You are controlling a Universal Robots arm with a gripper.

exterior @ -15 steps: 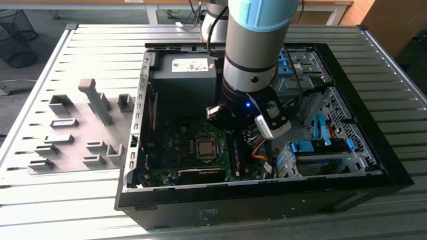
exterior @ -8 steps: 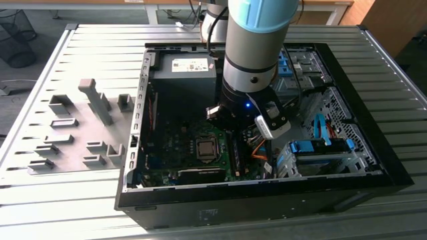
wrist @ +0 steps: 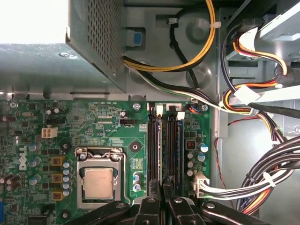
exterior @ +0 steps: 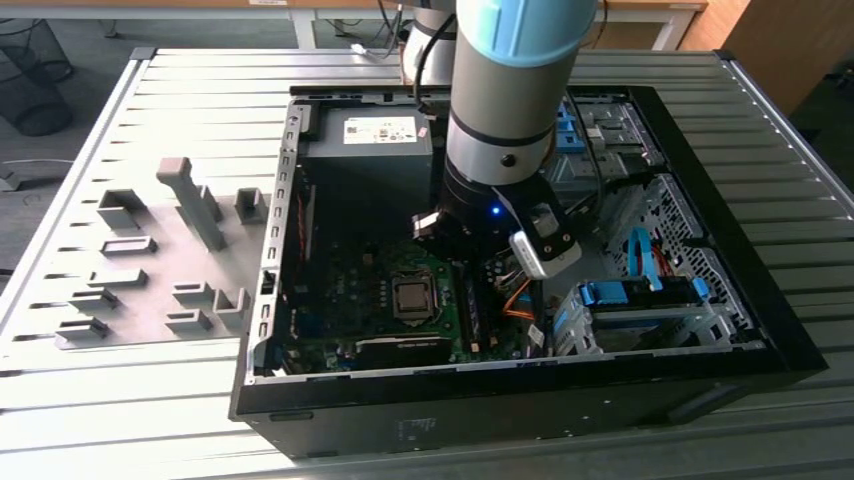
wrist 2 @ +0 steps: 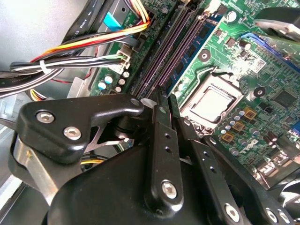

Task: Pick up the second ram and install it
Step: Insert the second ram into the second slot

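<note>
In the exterior view my gripper (exterior: 461, 245) is down inside the open case (exterior: 747, 330). It hangs over the board (exterior: 334, 300), just past the CPU socket (exterior: 414, 298) and on the far side of it from the grey blocks (exterior: 147, 270) out on the table (exterior: 160, 400).

In the second wrist view my gripper (wrist 2: 164, 98) has its two fingers (wrist 2: 161, 140) drawn together until the tips meet, and I see no gap there. The tips sit right at the near end of the memory slots (wrist 2: 164, 51), which run straight away from them. The ram (wrist 2: 183, 54) looks to be the dark strip in line with my tips, seen edge-on in the slot nearer the socket (wrist 2: 213, 101). I cannot tell whether my tips pinch its edge or only rest against it. A cable bundle (wrist 2: 70, 63) lies off to the other side of the slots.

In the first wrist view my gripper (wrist: 164, 185) again points its closed tips at the slots (wrist: 164, 140). The socket (wrist: 98, 180) is beside my fingers, and the power supply (wrist: 61, 61) stands beyond the slots' far end.
</note>
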